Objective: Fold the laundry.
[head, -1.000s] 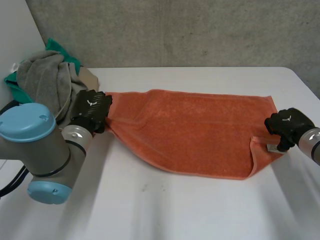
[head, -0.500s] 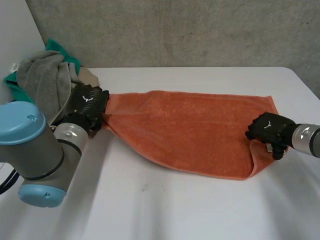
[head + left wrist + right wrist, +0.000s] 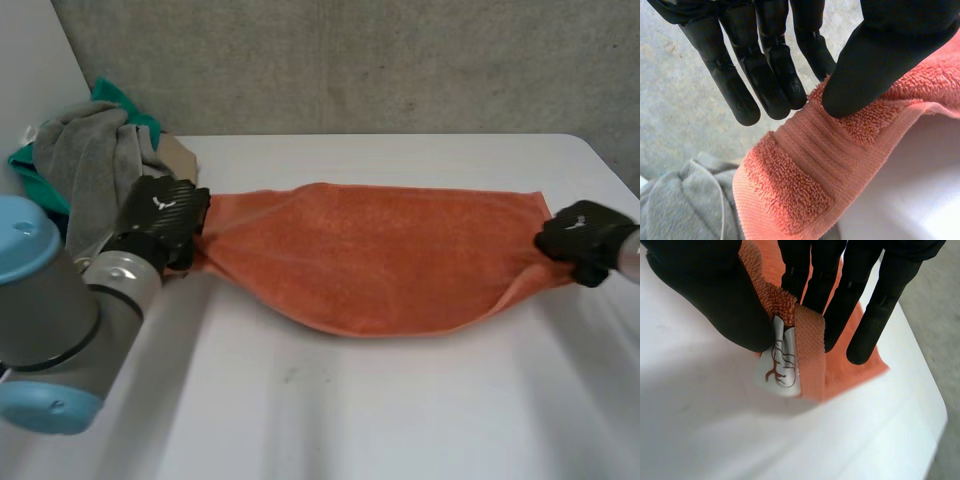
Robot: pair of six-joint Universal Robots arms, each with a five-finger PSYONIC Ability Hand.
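An orange towel (image 3: 370, 255) hangs stretched between my two hands above the white table (image 3: 380, 410), sagging in the middle. My left hand (image 3: 160, 215) pinches its left end: in the left wrist view the thumb (image 3: 880, 60) presses the towel's hem (image 3: 805, 165) against the fingers (image 3: 765, 75). My right hand (image 3: 580, 238) holds the right end. In the right wrist view its thumb (image 3: 715, 300) and fingers (image 3: 840, 295) pinch the towel's corner (image 3: 807, 350), where a white label (image 3: 777, 365) hangs.
A pile of laundry (image 3: 95, 150), grey and green cloth, lies at the table's back left corner, just behind my left hand; the grey cloth (image 3: 685, 205) lies beside that hand. The table's right edge (image 3: 935, 405) runs close to my right hand.
My right hand went in over the towel's folded right corner, took hold of it and pulled out to the right. The towel is now drawn taut and lifted; my left hand shifted slightly left.
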